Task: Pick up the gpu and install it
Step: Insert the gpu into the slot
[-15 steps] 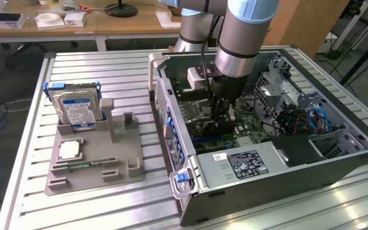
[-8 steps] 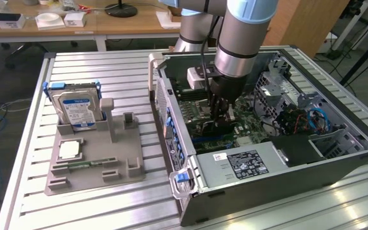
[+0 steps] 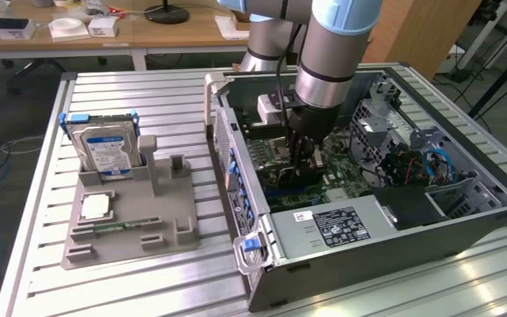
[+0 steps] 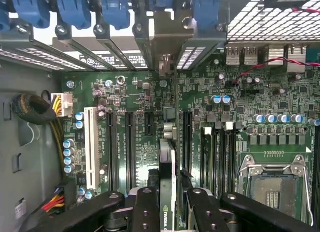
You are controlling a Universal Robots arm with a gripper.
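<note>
Blue clips (image 4: 75, 9), white slot (image 4: 91, 147), near gpu (image 4: 167, 184)

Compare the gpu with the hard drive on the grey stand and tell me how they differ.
The gpu is a thin card, seen edge-on; the hard drive is boxy with a blue-white label. The gpu is clamped in the gripper inside the open computer case, over the motherboard; the hard drive stands in the grey stand outside it. Both stand on edge.
</note>
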